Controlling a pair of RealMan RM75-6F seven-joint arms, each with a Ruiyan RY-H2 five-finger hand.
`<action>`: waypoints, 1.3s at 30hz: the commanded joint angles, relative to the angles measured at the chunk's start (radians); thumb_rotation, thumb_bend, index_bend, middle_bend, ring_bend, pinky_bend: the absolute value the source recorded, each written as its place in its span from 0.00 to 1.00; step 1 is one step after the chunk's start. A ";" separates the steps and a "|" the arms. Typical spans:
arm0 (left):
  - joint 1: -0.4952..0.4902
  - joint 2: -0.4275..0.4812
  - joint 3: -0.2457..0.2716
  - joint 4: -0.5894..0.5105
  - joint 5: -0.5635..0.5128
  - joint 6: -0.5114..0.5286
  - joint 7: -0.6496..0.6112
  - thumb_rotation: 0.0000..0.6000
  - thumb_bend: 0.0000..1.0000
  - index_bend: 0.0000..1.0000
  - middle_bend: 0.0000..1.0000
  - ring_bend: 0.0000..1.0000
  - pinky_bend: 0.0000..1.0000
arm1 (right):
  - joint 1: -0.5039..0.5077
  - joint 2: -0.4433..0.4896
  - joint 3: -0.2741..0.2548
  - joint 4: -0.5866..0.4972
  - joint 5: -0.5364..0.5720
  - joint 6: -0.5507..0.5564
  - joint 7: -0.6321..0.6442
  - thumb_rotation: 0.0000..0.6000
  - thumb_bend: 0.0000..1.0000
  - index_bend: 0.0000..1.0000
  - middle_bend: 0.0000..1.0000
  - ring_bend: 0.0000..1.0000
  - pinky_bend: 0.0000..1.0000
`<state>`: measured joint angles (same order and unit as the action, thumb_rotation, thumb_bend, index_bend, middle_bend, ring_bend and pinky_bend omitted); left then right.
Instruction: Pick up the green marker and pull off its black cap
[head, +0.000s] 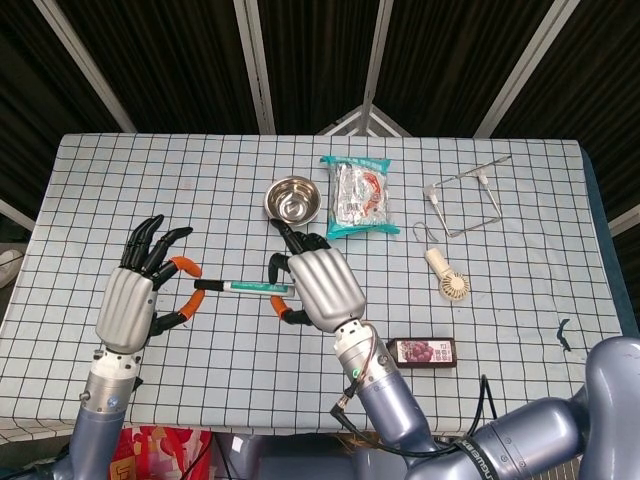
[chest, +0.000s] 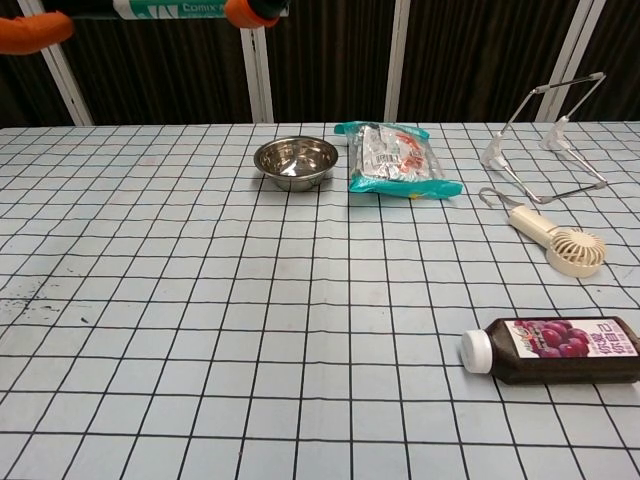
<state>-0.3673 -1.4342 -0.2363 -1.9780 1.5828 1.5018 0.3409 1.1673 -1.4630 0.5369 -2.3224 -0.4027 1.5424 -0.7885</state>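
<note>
The right hand (head: 318, 287) grips the green marker (head: 255, 287) horizontally; the left hand (head: 135, 300), fingers spread, reaches its black cap (head: 207, 284).

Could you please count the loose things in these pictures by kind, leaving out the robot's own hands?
Marker, green: 1
Steel bowl: 1
Snack packet: 1
Wire stand: 1
Handheld fan: 1
Dark juice bottle: 1
Total: 6
</note>
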 joint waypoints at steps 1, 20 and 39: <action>-0.004 -0.004 -0.002 0.002 -0.006 -0.003 0.008 1.00 0.42 0.52 0.18 0.00 0.00 | 0.000 0.003 -0.002 -0.003 -0.001 0.001 0.004 1.00 0.56 0.76 0.08 0.19 0.19; -0.020 -0.017 -0.003 0.004 -0.017 -0.010 0.018 1.00 0.44 0.55 0.22 0.00 0.00 | 0.005 0.020 -0.015 -0.017 -0.008 0.000 0.027 1.00 0.56 0.76 0.08 0.19 0.19; -0.017 -0.021 -0.003 0.008 -0.031 0.006 0.036 1.00 0.47 0.60 0.25 0.00 0.00 | -0.008 0.042 -0.036 -0.024 -0.009 -0.010 0.059 1.00 0.57 0.76 0.08 0.19 0.19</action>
<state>-0.3856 -1.4557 -0.2406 -1.9693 1.5532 1.5080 0.3769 1.1597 -1.4213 0.5017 -2.3467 -0.4117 1.5330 -0.7306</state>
